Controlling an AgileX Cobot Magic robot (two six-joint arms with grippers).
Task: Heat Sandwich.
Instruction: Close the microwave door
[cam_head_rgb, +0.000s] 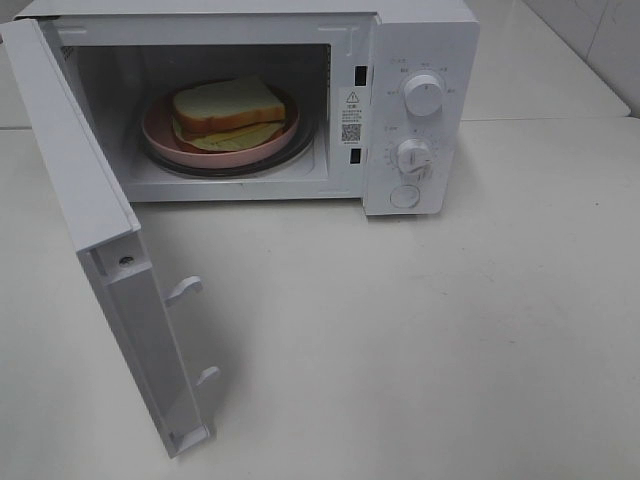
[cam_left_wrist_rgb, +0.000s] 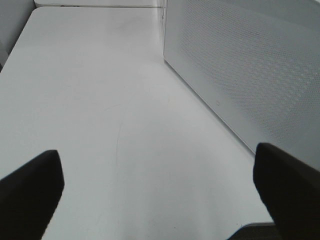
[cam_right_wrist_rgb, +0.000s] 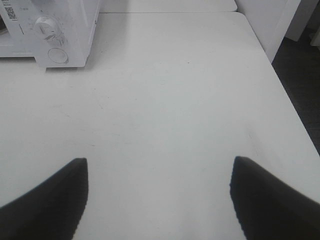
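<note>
**White bread, soft and light, lying inside the open microwave**

The sandwich (cam_head_rgb: 228, 105) lies on a round pink plate (cam_head_rgb: 160, 135) in the cavity of the microwave (cam_head_rgb: 420, 40), its pale yellow filling poking out at the near edge. I judge it light, spongy and easy to crush. The slices would probably slide on the filling if I squeezed from the sides. If it needs shifting, I would take the stiff plate by its near rim and leave the bread alone.

My left gripper (cam_left_wrist_rgb: 155, 152) has its dark fingers spread wide over the bare white table (cam_head_rgb: 450, 340), holding nothing. Just beyond them on one side stands the perforated face of the microwave's door (cam_left_wrist_rgb: 240, 65), swung fully open. My fingers are close to it but not touching.

My right gripper (cam_right_wrist_rgb: 158, 161) is also wide and empty, well above the table. It looks along the tabletop toward the lower dial (cam_right_wrist_rgb: 45, 26) and the round button (cam_right_wrist_rgb: 58, 55) under it, both well away from my fingertips. Neither arm shows in the high view.
</note>
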